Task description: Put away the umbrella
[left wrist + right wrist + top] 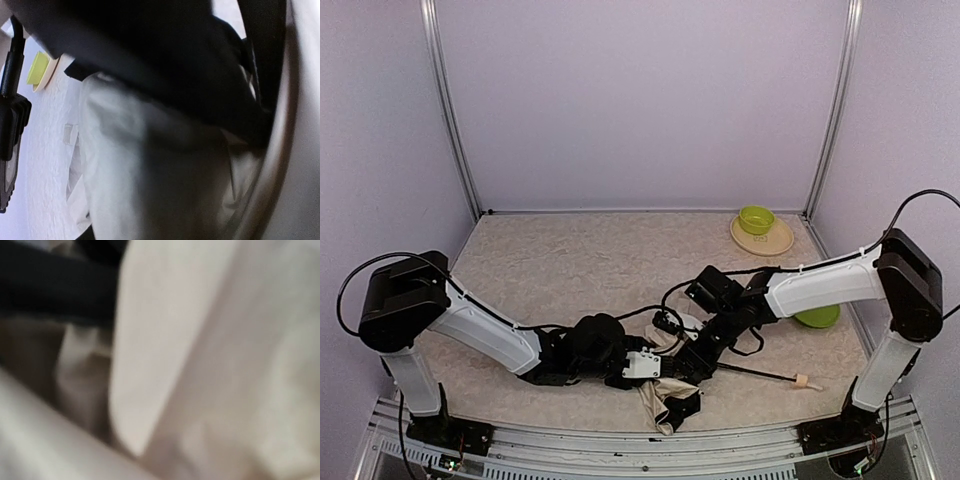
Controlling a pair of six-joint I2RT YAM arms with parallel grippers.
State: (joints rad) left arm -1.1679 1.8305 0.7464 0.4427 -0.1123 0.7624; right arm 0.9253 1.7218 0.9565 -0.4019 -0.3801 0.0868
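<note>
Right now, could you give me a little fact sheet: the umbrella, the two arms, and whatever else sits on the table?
Umbrella: cream fabric bunched near the front edge of the table; black shaft runs right to a beige handle
Left pincer: at the fabric; open or shut, cannot tell
Right pincer: at the fabric too; cannot tell
Wrist views: blurred cream fabric up close
Elsewhere: green bowl on a beige plate, back right
</note>
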